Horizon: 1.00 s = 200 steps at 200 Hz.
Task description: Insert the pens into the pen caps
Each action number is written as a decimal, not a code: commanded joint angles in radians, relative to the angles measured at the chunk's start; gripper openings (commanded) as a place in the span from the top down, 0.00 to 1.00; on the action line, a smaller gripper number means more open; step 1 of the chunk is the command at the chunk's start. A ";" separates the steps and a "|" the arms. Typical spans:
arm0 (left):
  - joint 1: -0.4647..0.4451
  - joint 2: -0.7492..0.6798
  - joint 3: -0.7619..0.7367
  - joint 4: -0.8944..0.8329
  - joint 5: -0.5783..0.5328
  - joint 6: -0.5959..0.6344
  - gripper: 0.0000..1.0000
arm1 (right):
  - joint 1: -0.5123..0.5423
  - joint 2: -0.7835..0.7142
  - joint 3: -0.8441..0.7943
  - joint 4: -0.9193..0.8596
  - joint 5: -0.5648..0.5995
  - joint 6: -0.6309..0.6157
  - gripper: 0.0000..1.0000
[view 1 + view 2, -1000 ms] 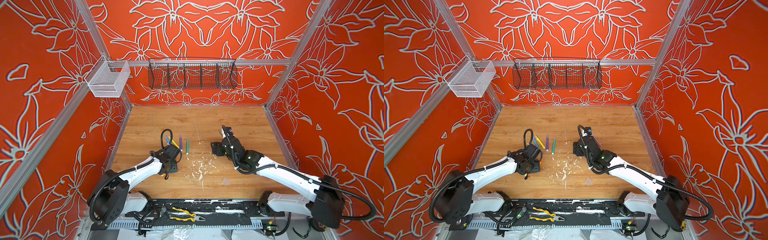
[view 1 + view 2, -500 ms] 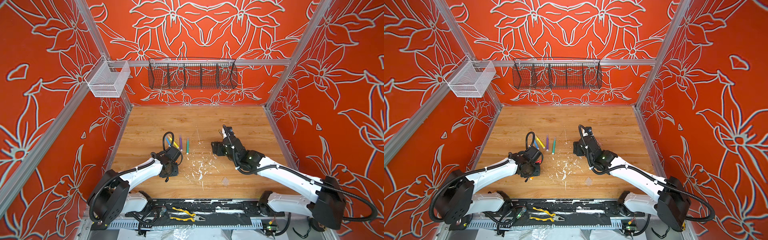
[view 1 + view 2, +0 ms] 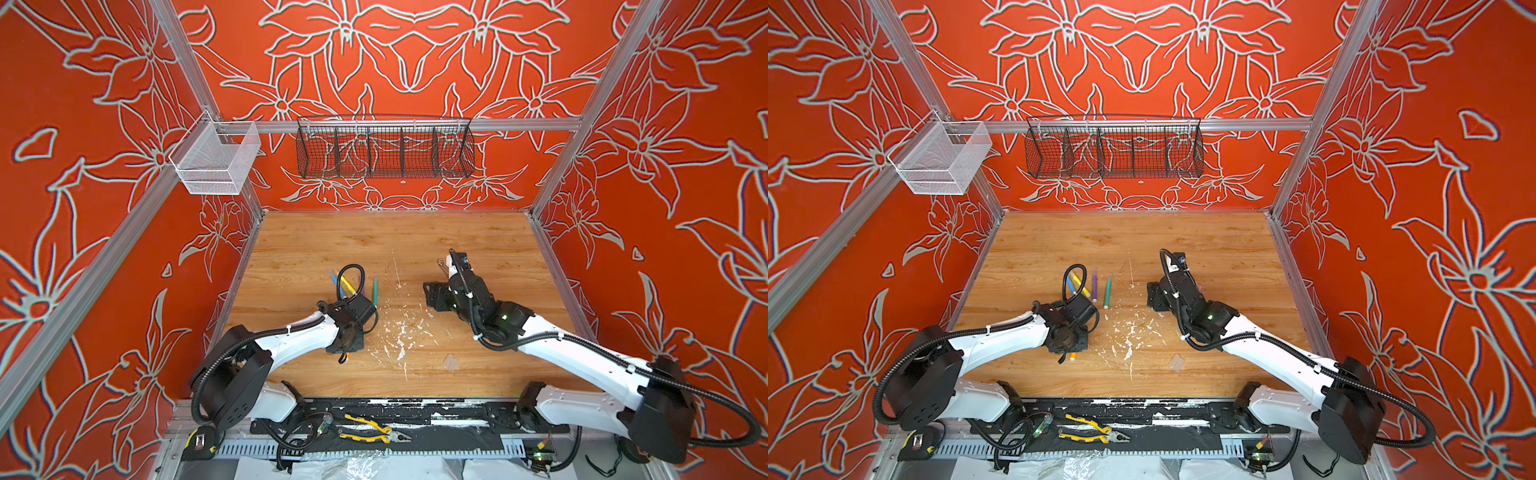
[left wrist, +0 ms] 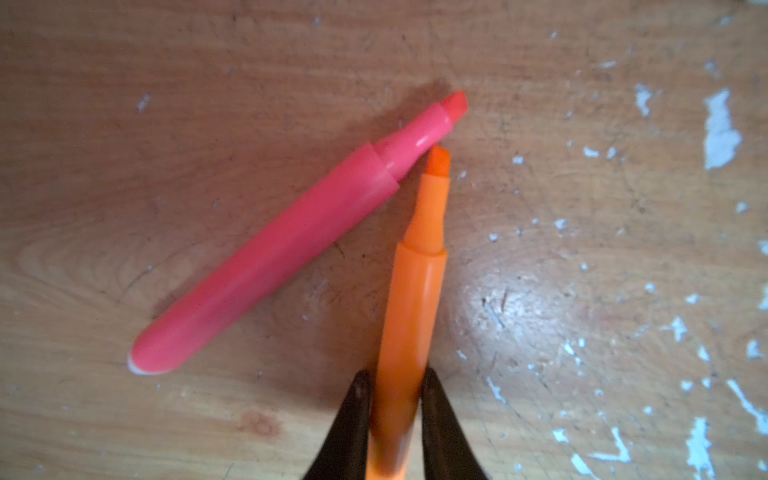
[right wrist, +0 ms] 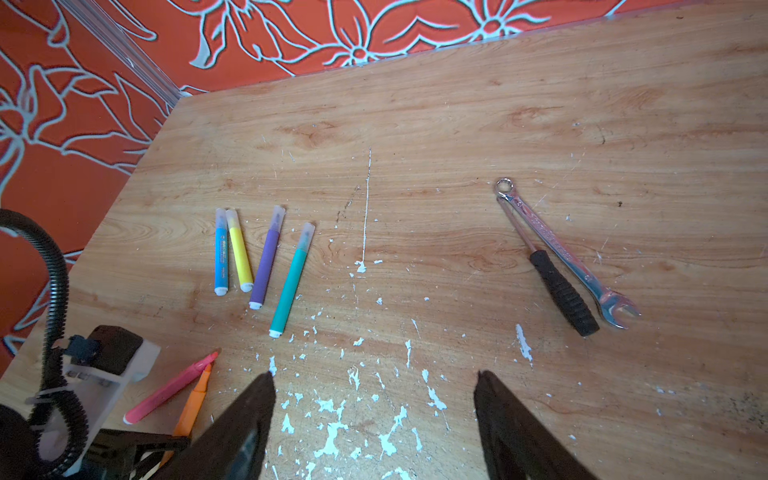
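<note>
The left gripper [image 4: 395, 374] is pinched narrow onto the orange pen [image 4: 415, 291], one dark finger against each side of the barrel toward its tail. In the top views that pen lies flat on the wooden table [image 3: 415, 241] at about 7 o'clock from the middle. Its bare felt tip is just beside, perhaps touching, the neck of the pink pen [image 4: 266, 266], which is uncapped too.

The right gripper [image 5: 374, 376] hangs wide open with nothing in it, near 3 o'clock. A combination wrench [image 5: 561, 249] and a dark-handled screwdriver [image 5: 557, 282] lie together out at 2 o'clock.

At about 10 o'clock the blue pen [image 5: 221, 257], yellow pen [image 5: 241, 257], purple pen [image 5: 266, 266] and green pen [image 5: 291, 286] lie in a row, each wearing its clear cap [image 5: 306, 233].

So I'd say four of six are done and the step in hand is picking up the orange one. Next it wants a clean lift that doesn't drag the pink pen along. The free gripper must then fetch a loose cap and hold its mouth in line with the tip. A pale translucent patch [image 3: 451, 362] at 5 o'clock may be the spare caps, but it is too small to tell.

Against a second ago little differs. Both arms sit almost where they were, the left wrist shifted only slightly, and the capped row is unmoved. Those earlier views are too distant to show the jaws.
</note>
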 commanded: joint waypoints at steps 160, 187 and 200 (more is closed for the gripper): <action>-0.048 0.011 -0.036 -0.052 -0.014 -0.037 0.81 | -0.006 -0.039 -0.025 0.001 0.005 0.015 0.22; -0.049 0.020 -0.036 -0.038 0.005 -0.026 0.84 | -0.006 -0.039 -0.025 0.000 0.007 0.018 0.23; -0.049 0.022 -0.035 -0.036 0.005 -0.024 0.86 | -0.006 -0.041 -0.029 0.003 0.012 0.019 0.23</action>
